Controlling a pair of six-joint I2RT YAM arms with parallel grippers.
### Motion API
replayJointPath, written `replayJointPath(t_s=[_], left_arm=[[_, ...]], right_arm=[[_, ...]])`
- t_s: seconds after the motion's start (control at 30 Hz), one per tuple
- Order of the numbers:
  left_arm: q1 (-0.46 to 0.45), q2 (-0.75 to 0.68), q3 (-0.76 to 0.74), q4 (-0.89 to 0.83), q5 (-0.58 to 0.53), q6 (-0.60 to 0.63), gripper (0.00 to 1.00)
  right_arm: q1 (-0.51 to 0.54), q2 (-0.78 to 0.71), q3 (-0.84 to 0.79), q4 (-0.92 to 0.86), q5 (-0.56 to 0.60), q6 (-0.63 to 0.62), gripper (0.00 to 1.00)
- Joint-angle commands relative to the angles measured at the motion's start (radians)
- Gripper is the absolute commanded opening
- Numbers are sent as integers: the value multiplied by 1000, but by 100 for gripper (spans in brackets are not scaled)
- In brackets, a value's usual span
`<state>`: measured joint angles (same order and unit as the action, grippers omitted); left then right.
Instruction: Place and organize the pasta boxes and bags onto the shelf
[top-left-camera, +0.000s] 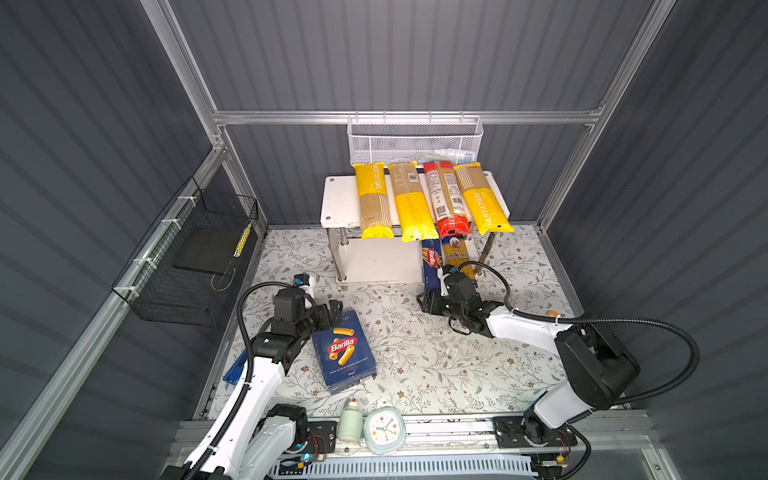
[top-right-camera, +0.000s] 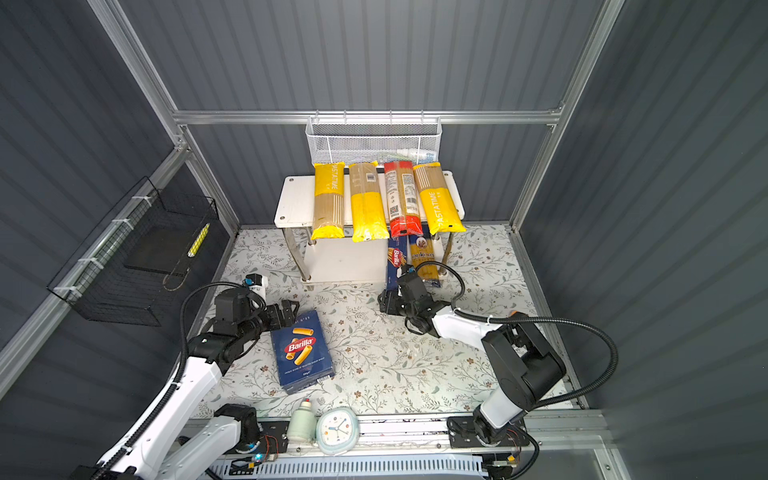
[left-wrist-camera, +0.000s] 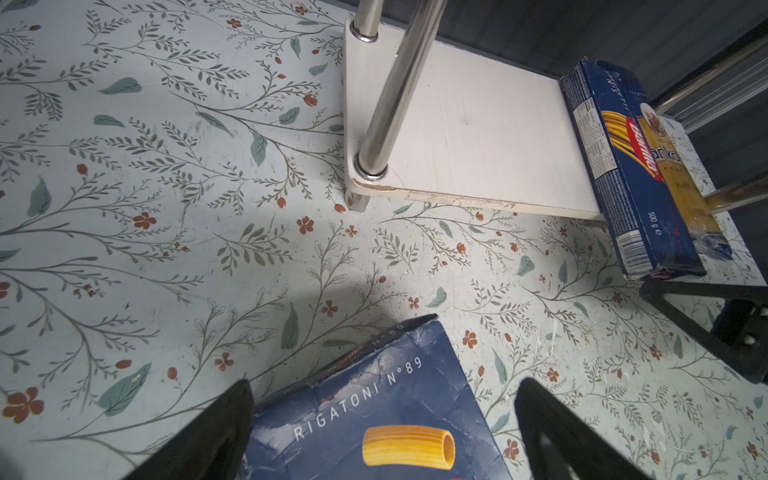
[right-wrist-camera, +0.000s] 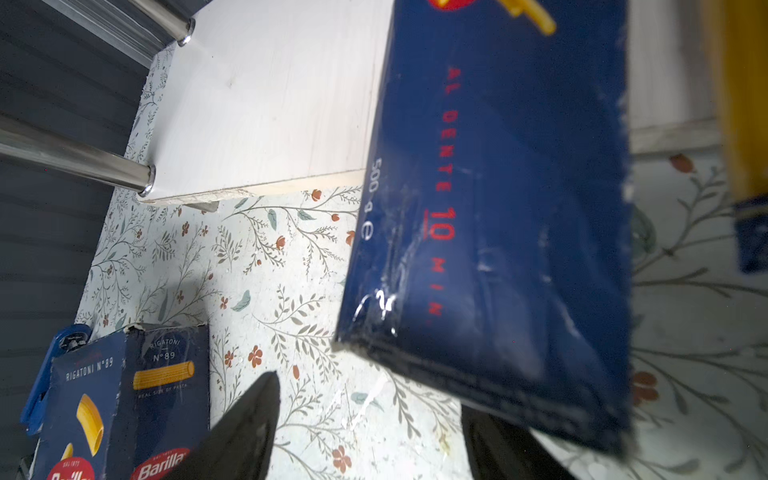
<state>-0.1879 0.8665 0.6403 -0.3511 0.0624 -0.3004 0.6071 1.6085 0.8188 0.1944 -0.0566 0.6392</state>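
The wide Barilla rigatoni box (top-left-camera: 343, 353) lies flat on the floral floor. My left gripper (top-left-camera: 332, 313) is open at its far end, and in the left wrist view its fingers (left-wrist-camera: 224, 428) straddle the box's corner (left-wrist-camera: 374, 407). The white shelf (top-left-camera: 338, 199) carries three yellow bags (top-left-camera: 372, 199) and a red bag (top-left-camera: 446, 199) on its top board. On the lower board lie the narrow Barilla box (top-left-camera: 432, 266) and the ankara bag (top-left-camera: 457, 253), both sticking out in front. My right gripper (top-left-camera: 428, 301) is open just before the narrow box's end (right-wrist-camera: 490, 249), holding nothing.
A white mesh basket (top-left-camera: 415, 141) hangs on the back rail above the shelf. A black wire basket (top-left-camera: 187, 266) is fixed to the left wall. A clock (top-left-camera: 384, 430) and a small bottle (top-left-camera: 351, 424) stand on the front rail. A blue object (top-left-camera: 235, 368) lies by the left arm.
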Motion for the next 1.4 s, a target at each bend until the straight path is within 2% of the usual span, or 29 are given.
replayJointPath(t_s=[0.0, 0.47, 0.67, 0.93, 1.27, 1.37], left_arm=[[5, -29, -20, -40, -24, -20, 99], [7, -43, -26, -76, -44, -84, 99], [30, -41, -33, -141, -62, -147, 100], [84, -53, -56, -241, 6, -271, 99], [84, -77, -146, -202, 81, -391, 99], [82, -92, -198, -136, 169, -470, 99]], right_arm=[[-9, 22, 40, 42, 5, -22, 70], [-44, 38, 70, 44, 1, -43, 71], [-29, -40, 23, 7, -31, -52, 71], [114, -219, -30, -115, -42, -62, 72], [330, -263, -81, -70, -5, -4, 73], [345, -249, -115, -25, -27, 49, 73]])
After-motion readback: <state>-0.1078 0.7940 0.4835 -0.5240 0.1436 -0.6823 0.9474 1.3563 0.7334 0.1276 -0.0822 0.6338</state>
